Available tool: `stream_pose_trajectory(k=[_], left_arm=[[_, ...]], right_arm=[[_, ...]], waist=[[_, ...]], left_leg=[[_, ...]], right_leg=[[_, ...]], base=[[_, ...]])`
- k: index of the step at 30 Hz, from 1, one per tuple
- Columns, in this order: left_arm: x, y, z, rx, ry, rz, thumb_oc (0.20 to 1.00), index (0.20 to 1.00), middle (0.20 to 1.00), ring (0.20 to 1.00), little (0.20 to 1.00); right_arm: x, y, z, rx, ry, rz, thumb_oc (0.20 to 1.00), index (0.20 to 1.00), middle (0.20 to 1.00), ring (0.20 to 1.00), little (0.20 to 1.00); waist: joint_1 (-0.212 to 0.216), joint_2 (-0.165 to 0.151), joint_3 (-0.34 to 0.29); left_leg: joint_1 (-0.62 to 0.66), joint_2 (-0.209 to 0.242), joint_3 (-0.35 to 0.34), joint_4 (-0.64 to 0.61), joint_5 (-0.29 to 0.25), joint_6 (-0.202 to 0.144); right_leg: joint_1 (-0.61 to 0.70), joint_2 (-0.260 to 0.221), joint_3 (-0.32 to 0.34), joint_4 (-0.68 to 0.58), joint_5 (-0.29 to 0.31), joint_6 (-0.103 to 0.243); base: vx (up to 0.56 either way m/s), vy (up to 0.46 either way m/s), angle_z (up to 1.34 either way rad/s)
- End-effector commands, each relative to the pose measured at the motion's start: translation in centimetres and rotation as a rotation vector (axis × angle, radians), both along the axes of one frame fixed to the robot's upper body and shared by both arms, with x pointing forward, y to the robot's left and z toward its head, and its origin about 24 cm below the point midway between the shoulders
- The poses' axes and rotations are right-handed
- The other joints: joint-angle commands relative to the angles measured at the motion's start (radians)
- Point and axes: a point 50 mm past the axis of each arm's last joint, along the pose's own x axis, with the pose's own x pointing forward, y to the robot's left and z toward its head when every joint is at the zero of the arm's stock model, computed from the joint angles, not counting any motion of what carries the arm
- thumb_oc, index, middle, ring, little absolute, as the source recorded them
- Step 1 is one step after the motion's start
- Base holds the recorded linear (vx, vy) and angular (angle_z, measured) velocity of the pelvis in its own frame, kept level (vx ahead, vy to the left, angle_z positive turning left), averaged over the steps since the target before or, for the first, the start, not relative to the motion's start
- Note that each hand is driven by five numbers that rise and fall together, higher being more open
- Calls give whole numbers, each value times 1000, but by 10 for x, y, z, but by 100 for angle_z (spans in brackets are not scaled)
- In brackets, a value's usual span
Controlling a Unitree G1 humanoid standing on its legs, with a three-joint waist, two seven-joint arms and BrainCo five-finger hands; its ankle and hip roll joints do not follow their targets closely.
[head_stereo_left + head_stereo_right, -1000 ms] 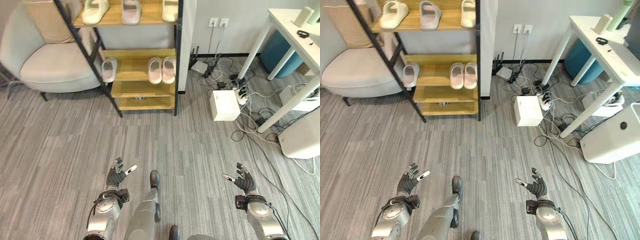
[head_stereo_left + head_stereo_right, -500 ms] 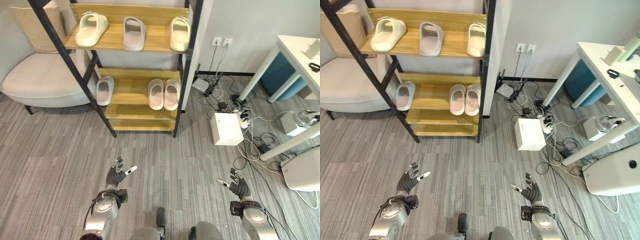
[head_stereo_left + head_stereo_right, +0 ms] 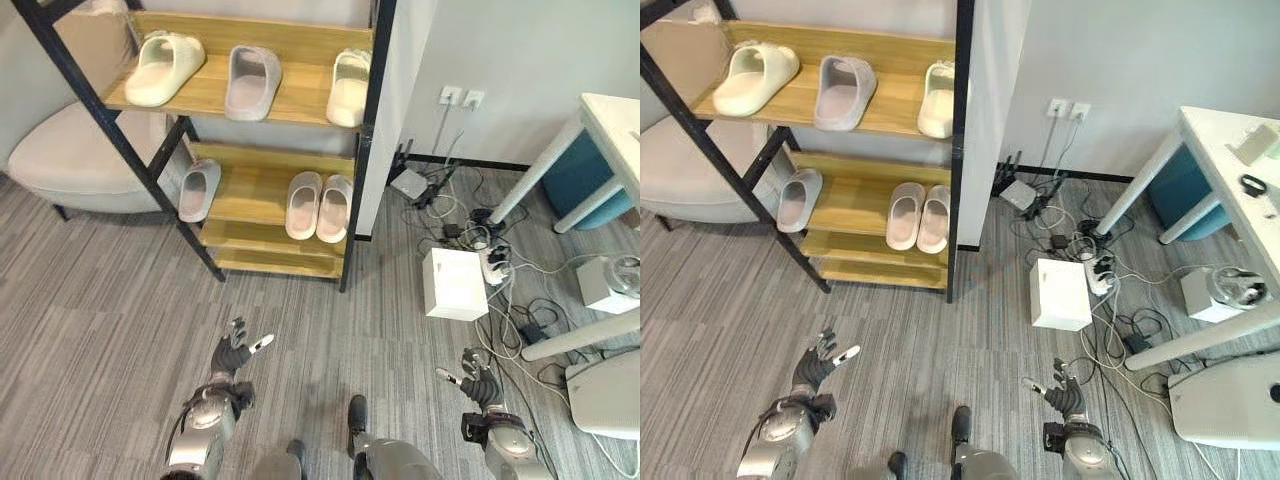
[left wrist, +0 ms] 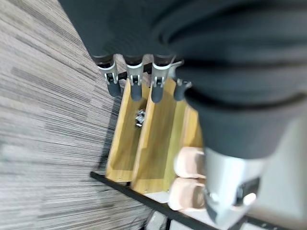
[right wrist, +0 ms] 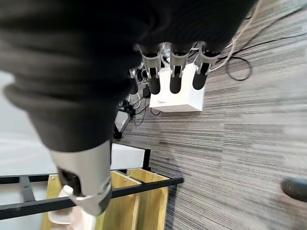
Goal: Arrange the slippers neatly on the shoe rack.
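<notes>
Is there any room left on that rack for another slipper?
On the shoe rack, the middle shelf has bare wood between the lone grey slipper and the pink pair. The top shelf has narrower gaps between its three slippers. The lower wooden step looks free.

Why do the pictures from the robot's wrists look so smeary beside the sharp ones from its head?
In the left wrist view the dark cover of the left hand sits close to the lens and blurs; the slippers beyond are soft too. The right wrist view blurs the right hand likewise. In the left eye view the shoe rack is crisp.
</notes>
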Motion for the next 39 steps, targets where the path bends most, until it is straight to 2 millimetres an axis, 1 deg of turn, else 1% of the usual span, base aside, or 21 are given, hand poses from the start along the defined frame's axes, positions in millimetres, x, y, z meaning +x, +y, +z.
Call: stream_pose_trajectory(k=[1,2,3,4,7,10,11,12,16,18,19,21,23,24,25,27,29,33,35,37,39], left_arm=[[11,3,22,20,-127,10,1000,1000,1000,1000,1000],[11,3,22,19,-127,10,1000,1000,1000,1000,1000],[10,2,21,20,-123,11,1000,1000,1000,1000,1000],[10,1,21,20,-123,11,1000,1000,1000,1000,1000],[12,2,22,25,-129,22,1000,1000,1000,1000,1000],[10,2,23,34,-136,16,1000,1000,1000,1000,1000],[7,2,22,35,-131,11,1000,1000,1000,1000,1000],[4,3,21,38,-125,-5,1000,1000,1000,1000,1000],[3,10,24,75,-119,-37,1000,1000,1000,1000,1000],[4,13,25,93,-119,-44,1000,1000,1000,1000,1000],[5,14,27,100,-123,-50,1000,1000,1000,1000,1000],[6,14,28,108,-128,-57,1000,1000,1000,1000,1000],[8,13,30,105,-137,-55,1000,1000,1000,1000,1000],[9,13,31,101,-144,-50,1000,1000,1000,1000,1000],[9,13,31,101,-144,-49,1000,1000,1000,1000,1000],[14,12,35,92,-163,-43,1000,1000,1000,1000,1000],[15,13,35,92,-167,-36,1000,1000,1000,1000,1000],[9,11,30,75,-153,-34,1000,1000,1000,1000,1000],[8,9,31,58,-160,-36,1000,1000,1000,1000,1000],[11,5,33,39,-174,-28,1000,1000,1000,1000,1000],[12,4,34,27,-183,-22,1000,1000,1000,1000,1000]], right_arm=[[8,-22,20,-54,-96,-32,1000,1000,1000,1000,1000],[8,-22,20,-54,-96,-32,1000,1000,1000,1000,1000],[7,-26,20,-68,-87,-47,1000,1000,1000,1000,1000],[7,-26,20,-69,-87,-47,1000,1000,1000,1000,1000],[2,-31,16,-79,-64,-75,1000,1000,1000,1000,1000],[0,-33,16,-89,-57,-75,1000,1000,1000,1000,1000],[0,-32,16,-91,-58,-67,1000,1000,1000,1000,1000],[4,-30,18,-98,-61,-42,1000,1000,1000,1000,1000],[11,-18,18,-70,-68,-8,1000,1000,1000,1000,1000],[14,-12,18,-61,-74,12,1000,1000,1000,1000,1000],[16,-6,17,-49,-74,24,1000,1000,1000,1000,1000],[13,-2,13,-39,-56,33,1000,1000,1000,1000,1000],[12,-1,10,-30,-47,27,1000,1000,1000,1000,1000],[13,-1,12,-32,-54,25,1000,1000,1000,1000,1000],[14,-1,12,-32,-54,25,1000,1000,1000,1000,1000],[14,1,12,-23,-60,20,1000,1000,1000,1000,1000],[13,0,11,-28,-57,20,1000,1000,1000,1000,1000],[11,-4,11,-30,-56,13,1000,1000,1000,1000,1000],[11,-5,13,-18,-69,11,1000,1000,1000,1000,1000],[13,-6,15,-22,-76,18,1000,1000,1000,1000,1000],[13,-7,15,-32,-73,19,1000,1000,1000,1000,1000]], waist=[[7,33,-12],[7,33,-12],[16,46,-13],[15,45,-12],[22,46,-12],[32,60,-29],[35,66,-41],[47,64,-57],[59,34,-68],[60,30,-68],[57,32,-66],[49,39,-60],[36,48,-53],[34,48,-46],[32,49,-42],[30,41,-26],[32,35,-24],[36,28,-40],[35,26,-29],[50,19,1],[54,20,3]], left_leg=[[79,97,52,-236,84,-9],[83,96,52,-243,87,-10],[50,147,47,-352,171,-29],[55,146,46,-359,174,-29],[-31,191,84,-448,208,-50],[-52,207,104,-458,228,-64],[-42,202,93,-458,244,-65],[-36,173,75,-433,258,-56],[-34,125,95,-354,209,-18],[-22,96,104,-354,184,7],[-4,80,119,-362,167,28],[23,69,126,-378,154,40],[54,59,123,-400,149,43],[75,53,124,-413,142,43],[81,54,123,-416,141,43],[110,39,123,-413,122,37],[112,35,120,-402,113,37],[142,39,129,-388,99,22],[118,61,116,-259,84,-1],[10,62,67,-96,123,-27],[-9,58,43,-105,121,-31]], right_leg=[[83,-30,7,55,-207,102],[83,-30,7,56,-208,102],[107,-31,-1,54,-235,108],[108,-32,-2,54,-236,108],[158,-60,-19,46,-278,122],[191,-83,-18,43,-285,142],[197,-92,-17,47,-283,150],[205,-128,1,58,-271,170],[156,-184,38,146,-242,194],[120,-199,47,213,-213,201],[78,-208,47,294,-175,206],[31,-191,41,347,-159,199],[-15,-139,47,327,-194,185],[-35,-117,29,293,-200,176],[-29,-116,27,291,-201,176],[-35,-87,-58,174,-196,163],[-7,-88,-84,133,-193,164],[49,-57,-54,64,-187,145],[82,-44,-40,43,-193,120],[99,-45,-40,37,-197,97],[106,-45,-45,32,-204,94]], base=[[140,99,9],[198,159,0],[138,106,2],[220,181,12],[204,196,16],[289,320,13],[428,487,-2],[396,463,-12],[207,312,-31],[146,291,4],[155,295,19],[148,230,4],[138,109,-5],[101,37,1],[116,-21,6],[105,-47,7],[66,-67,9],[126,-134,8],[66,-161,-10],[-33,-103,0],[39,11,11]])
